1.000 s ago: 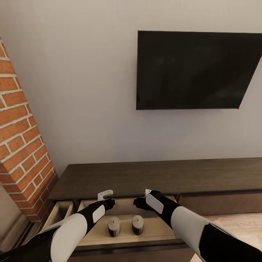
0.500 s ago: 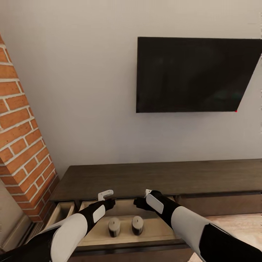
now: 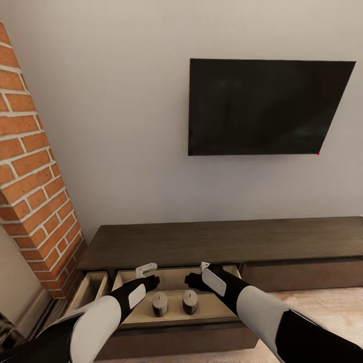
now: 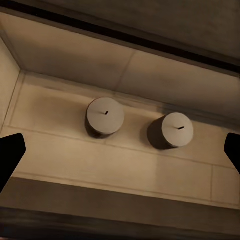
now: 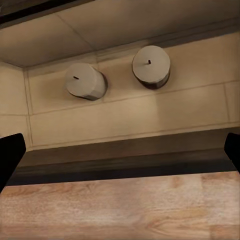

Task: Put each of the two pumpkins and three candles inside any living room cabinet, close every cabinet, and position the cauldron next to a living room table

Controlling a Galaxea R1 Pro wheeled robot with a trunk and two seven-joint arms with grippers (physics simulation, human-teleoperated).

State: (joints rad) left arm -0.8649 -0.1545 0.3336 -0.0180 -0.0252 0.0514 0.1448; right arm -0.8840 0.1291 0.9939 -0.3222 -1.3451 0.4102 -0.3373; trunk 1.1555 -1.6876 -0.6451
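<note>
Between the arms, candles in plain view

Two grey candles upright, side by side, in open cabinet drawer

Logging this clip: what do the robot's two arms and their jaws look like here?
Both arms have smooth white shells on the forearms with glossy black sections toward the elbows and black wrists, each wrist bearing a white rounded panel. The left gripper carries a small pale grey block on top; the right gripper is black with a white tip showing behind it. In the wrist views the fingers are plain black. No cables or markings show.
</note>
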